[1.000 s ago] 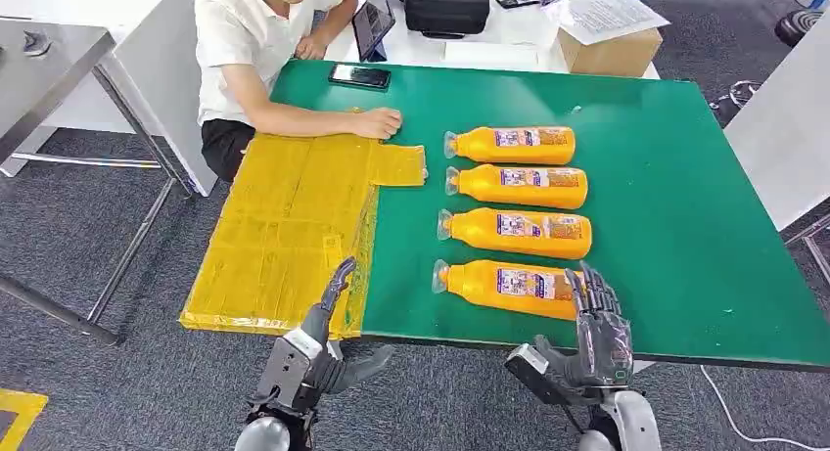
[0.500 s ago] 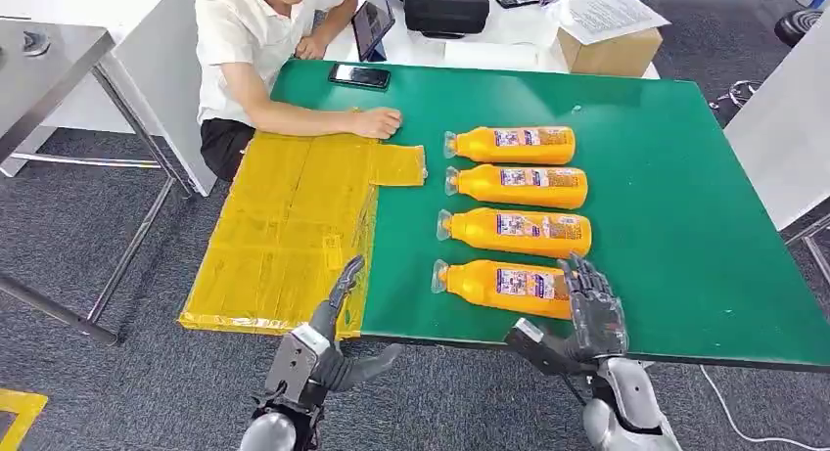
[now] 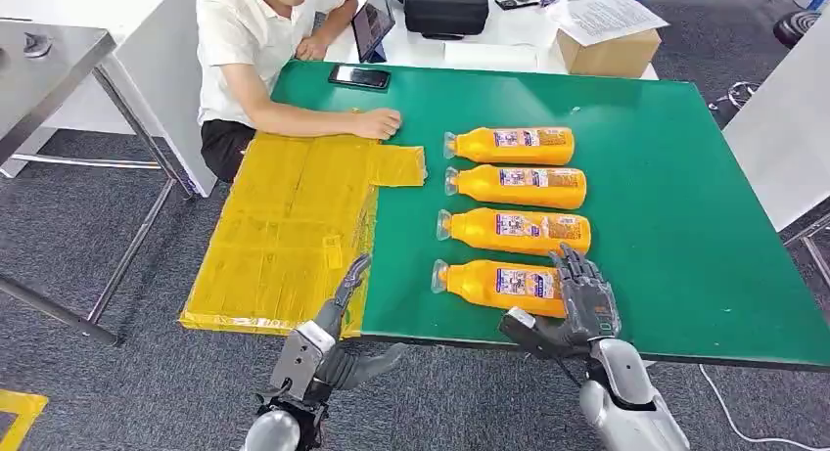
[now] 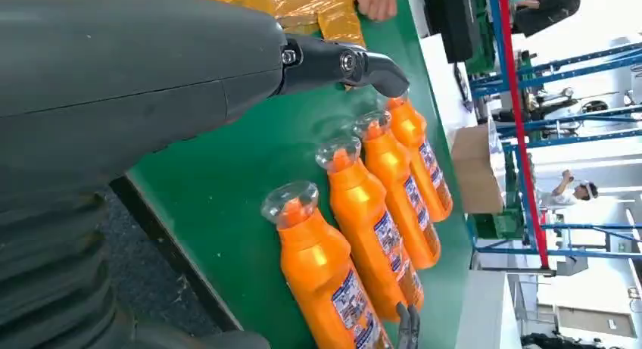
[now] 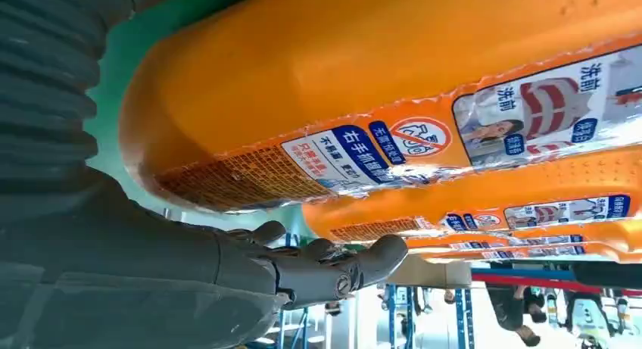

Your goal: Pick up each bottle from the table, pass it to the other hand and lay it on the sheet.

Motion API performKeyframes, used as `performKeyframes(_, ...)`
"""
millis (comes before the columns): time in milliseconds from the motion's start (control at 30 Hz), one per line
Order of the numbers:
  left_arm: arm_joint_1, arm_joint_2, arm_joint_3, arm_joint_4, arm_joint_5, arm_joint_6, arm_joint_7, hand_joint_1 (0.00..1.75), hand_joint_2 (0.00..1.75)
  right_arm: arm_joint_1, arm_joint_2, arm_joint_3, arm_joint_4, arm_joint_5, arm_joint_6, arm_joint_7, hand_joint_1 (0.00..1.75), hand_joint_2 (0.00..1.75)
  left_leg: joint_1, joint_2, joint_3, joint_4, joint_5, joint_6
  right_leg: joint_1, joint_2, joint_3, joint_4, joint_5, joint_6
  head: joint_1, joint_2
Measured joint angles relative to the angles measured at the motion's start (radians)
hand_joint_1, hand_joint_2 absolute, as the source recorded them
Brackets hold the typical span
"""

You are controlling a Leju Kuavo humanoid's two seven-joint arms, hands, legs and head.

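Observation:
Several orange bottles lie side by side on the green table (image 3: 685, 226), caps pointing toward the yellow sheet (image 3: 284, 226). My right hand (image 3: 582, 304) is at the table's front edge, fingers spread over the base end of the nearest bottle (image 3: 494, 283), not closed on it. In the right wrist view that bottle (image 5: 378, 84) looms close above the outstretched fingers (image 5: 333, 269). My left hand (image 3: 328, 343) hovers open at the front edge by the sheet's near corner, holding nothing. The left wrist view shows the nearest bottle (image 4: 325, 281) beyond a dark finger (image 4: 341, 65).
A person sits at the far left corner with a hand (image 3: 377, 124) resting on the sheet's far edge. A phone (image 3: 359, 76) lies at the table's back edge; a black case (image 3: 446, 6) and a cardboard box (image 3: 607, 50) stand behind it.
My right hand has moved forward and a little left, over the nearest bottle's base. The left hand has risen slightly toward the sheet's corner. The bottles have not moved.

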Motion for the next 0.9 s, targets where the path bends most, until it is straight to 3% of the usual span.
performKeyframes(433, -0.002, 0.000, 0.000, 0.003, 0.000, 0.002, 0.007, 0.00, 1.75, -0.036, -0.007, 0.032, 0.043, 0.028, 0.025, 0.053, 0.00, 1.75, 0.000, 0.000, 0.005, 0.000, 0.000, 0.000, 0.000, 0.000, 0.004, 0.000, 0.000, 0.000, 0.000, 0.000)
performKeyframes(467, -0.003, 0.000, 0.000, 0.003, 0.000, 0.002, 0.008, 0.00, 1.75, -0.041, -0.008, 0.034, 0.048, 0.027, 0.037, 0.058, 1.48, 1.75, 0.000, 0.000, 0.006, 0.000, 0.000, 0.000, 0.000, 0.000, 0.005, 0.000, 0.000, 0.000, 0.000, 0.000)
performKeyframes(500, -0.003, 0.000, 0.000, 0.003, 0.000, 0.002, 0.009, 0.00, 1.75, -0.047, -0.011, 0.037, 0.054, 0.022, 0.057, 0.066, 1.75, 1.75, 0.000, 0.001, 0.007, 0.000, 0.000, 0.000, 0.000, 0.000, 0.006, 0.000, 0.000, 0.000, 0.000, 0.000)
performKeyframes(733, -0.006, 0.000, 0.004, 0.003, -0.005, 0.012, 0.021, 0.00, 1.75, -0.071, -0.042, 0.051, 0.081, -0.056, 0.209, 0.072, 1.75, 1.75, 0.000, 0.001, 0.015, 0.000, -0.002, 0.002, 0.000, 0.000, 0.003, -0.002, -0.003, -0.001, 0.000, 0.000)
performKeyframes(900, -0.006, 0.000, 0.005, 0.003, -0.007, 0.013, 0.023, 0.00, 1.75, -0.074, -0.061, 0.051, 0.083, -0.081, 0.230, 0.068, 1.75, 1.75, 0.000, -0.003, 0.017, 0.000, -0.002, 0.002, 0.000, 0.000, 0.007, -0.003, -0.002, 0.001, 0.000, 0.000)
